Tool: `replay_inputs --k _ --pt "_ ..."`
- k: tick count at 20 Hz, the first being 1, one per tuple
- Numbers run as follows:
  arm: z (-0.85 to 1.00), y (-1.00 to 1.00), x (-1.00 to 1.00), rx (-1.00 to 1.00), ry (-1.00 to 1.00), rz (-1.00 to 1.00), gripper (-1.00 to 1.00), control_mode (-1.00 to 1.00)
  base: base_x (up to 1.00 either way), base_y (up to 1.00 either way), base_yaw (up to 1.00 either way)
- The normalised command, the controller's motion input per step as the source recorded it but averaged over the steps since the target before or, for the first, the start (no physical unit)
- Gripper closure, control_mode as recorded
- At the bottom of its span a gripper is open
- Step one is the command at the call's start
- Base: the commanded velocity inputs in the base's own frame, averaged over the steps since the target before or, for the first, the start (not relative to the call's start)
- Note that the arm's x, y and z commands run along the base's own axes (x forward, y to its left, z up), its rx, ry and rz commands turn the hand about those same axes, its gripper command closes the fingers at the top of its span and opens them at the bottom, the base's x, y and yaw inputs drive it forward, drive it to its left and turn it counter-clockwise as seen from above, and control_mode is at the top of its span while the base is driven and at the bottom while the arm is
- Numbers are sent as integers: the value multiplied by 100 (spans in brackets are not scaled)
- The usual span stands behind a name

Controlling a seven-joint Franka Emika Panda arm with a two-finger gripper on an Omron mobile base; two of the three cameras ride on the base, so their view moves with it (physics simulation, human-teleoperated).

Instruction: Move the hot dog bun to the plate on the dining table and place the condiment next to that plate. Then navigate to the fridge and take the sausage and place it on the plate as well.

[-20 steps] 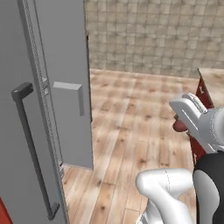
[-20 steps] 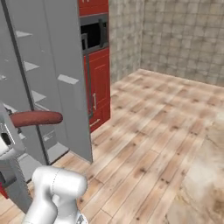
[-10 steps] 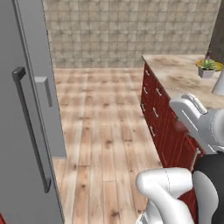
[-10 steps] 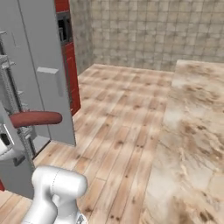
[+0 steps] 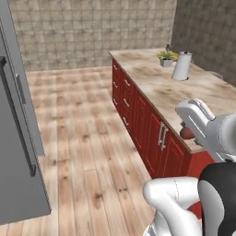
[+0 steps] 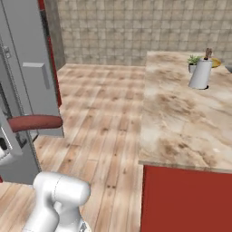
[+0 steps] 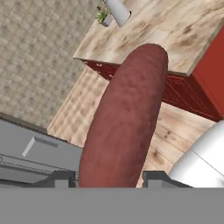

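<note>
While the white arm stood raised above the wooden floor, its two-finger gripper (image 7: pixel 107 178) was closed narrowly on the one reddish-brown, slightly curved sausage (image 7: pixel 124 118), which in the hand view rose straight out from between the two dark finger tips (image 7: pixel 59 178) and ran well past them. In the right base view the same sausage (image 6: pixel 35 123) stuck out level from the hand toward the long table, and in the left base view only its rounded end (image 5: pixel 186 133) peeped from under the white hand, just at the near edge of the table top. Beyond the sausage's free end lay the single long dining table with its beige-brown marble top (image 6: pixel 181 118) and red base (image 5: pixel 152 133), well apart from the grip but in the direction the sausage pointed. At the table's far end, far from the gripper, stood one white paper-towel roll (image 5: pixel 181 66) and, just behind it, one small green potted plant (image 5: pixel 166 57); a yellowish rim (image 6: pixel 216 62) showed beside the plant, too little of it visible to name. Behind the hand, on the side away from the table, stood the one tall grey steel fridge (image 5: pixel 18 152) with a long dark vertical bar handle (image 5: pixel 18 124), and one of its grey doors (image 6: pixel 34 68) hung open close behind the held sausage in the right base view.
</note>
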Motion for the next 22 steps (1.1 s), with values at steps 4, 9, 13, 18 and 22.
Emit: replay_inputs --k 4,9,13,18,22 --pt "0 0 0 0 0 0 100 100 -75 -69 -20" --pt "0 0 0 0 0 0 100 100 -35 -91 -9" --pt "0 0 0 0 0 0 100 100 -9 -98 -2" --pt "0 0 0 0 0 0 100 100 1 -100 0" --pt "0 0 0 0 0 0 100 100 19 -100 11"
